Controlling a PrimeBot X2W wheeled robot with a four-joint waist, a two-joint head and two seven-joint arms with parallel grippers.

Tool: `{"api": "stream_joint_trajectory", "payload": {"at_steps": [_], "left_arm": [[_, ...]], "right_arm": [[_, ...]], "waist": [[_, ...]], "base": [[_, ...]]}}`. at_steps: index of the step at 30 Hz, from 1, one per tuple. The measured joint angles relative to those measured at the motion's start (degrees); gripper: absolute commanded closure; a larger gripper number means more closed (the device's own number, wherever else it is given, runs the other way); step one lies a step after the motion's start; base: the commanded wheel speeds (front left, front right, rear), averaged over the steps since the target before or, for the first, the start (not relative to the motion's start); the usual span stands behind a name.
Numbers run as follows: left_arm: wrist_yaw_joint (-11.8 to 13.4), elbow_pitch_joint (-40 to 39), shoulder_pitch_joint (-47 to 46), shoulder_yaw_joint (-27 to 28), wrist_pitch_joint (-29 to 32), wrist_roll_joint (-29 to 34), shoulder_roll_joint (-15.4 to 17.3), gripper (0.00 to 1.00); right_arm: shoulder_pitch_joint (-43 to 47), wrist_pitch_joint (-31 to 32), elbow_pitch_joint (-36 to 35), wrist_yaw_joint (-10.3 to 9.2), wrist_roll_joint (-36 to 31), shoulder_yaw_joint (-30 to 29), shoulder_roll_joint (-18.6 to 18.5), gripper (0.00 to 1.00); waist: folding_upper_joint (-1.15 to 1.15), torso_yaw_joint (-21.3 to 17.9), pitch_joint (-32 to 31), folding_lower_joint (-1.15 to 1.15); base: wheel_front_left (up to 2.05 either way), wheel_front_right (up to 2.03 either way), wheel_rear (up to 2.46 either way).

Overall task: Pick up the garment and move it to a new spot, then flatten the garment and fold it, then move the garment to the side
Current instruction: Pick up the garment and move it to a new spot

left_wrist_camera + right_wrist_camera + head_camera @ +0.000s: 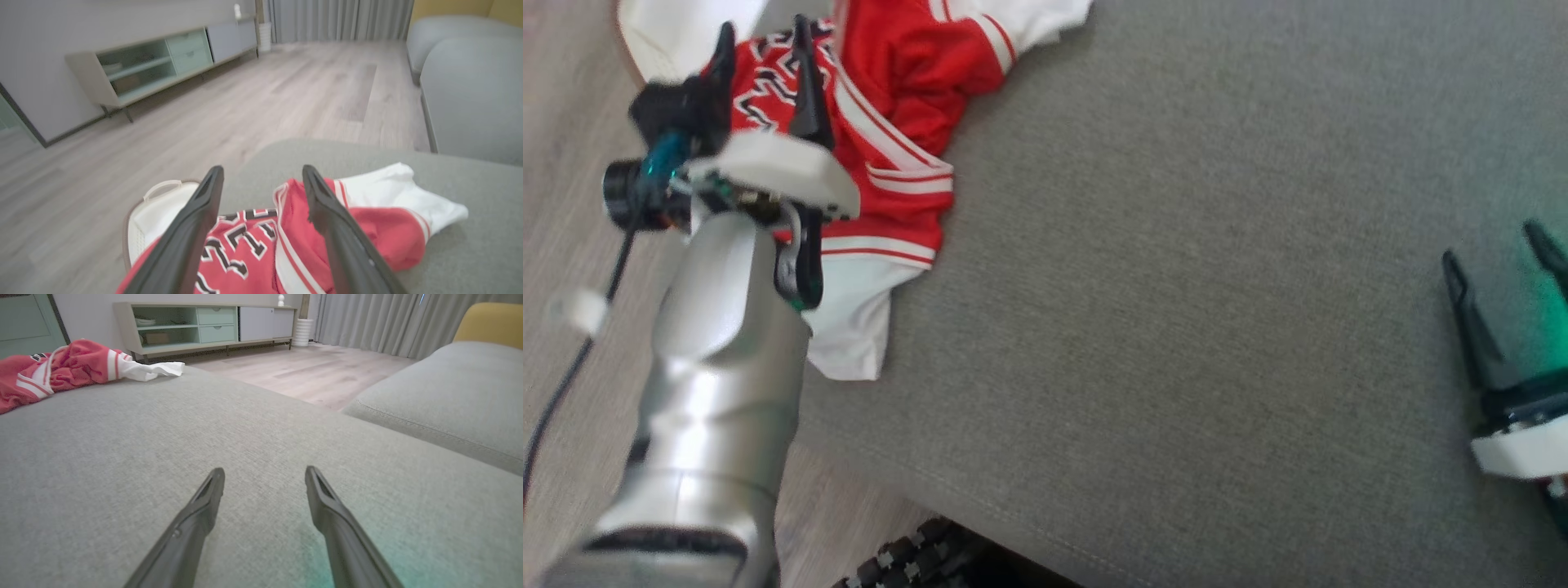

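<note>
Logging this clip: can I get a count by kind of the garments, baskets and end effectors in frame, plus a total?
Red-and-white jersey: 1
White basket: 1
End effectors: 2, the left end effector and the right end effector, both open
Total: 4

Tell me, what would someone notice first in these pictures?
The bright red and white garment jumps out first, lying crumpled at the far left corner of the grey cushion. Next comes the left gripper, open over the garment with its long dark fingers spread. The right gripper hovers open over bare cushion on the right.
</note>
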Motion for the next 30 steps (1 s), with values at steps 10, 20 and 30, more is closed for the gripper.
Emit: {"api": "stream_joint_trajectory", "payload": {"at_steps": [10, 20, 30], "left_arm": [[-5.9, 24.4, -8.5, -0.3, 8.9, -2.9, 0.4, 0.52], [-6.8, 25.0, -9.9, -2.3, -3.8, -0.8, 5.6, 1.0], [-8.3, 19.1, -13.0, -8.3, -1.6, 1.6, 8.2, 1.0]], "right_arm": [[-4.1, 0.3, -5.2, 0.0, 1.0, 1.0, -2.0, 0.0], [-5.1, 0.0, 3.3, 0.0, 1.0, 1.3, 4.6, 0.0], [-1.3, 0.0, 4.1, 0.0, 1.9, 1.1, 15.0, 0.0]], "waist": [[0.0, -4.6, 5.6, -0.01], [0.0, -7.3, -1.2, -0.01], [0.0, -12.8, -13.1, -0.03]], "base": [[0.0, 0.0, 0.0], [0.0, 0.0, 0.0], [0.0, 0.0, 0.0]]}}
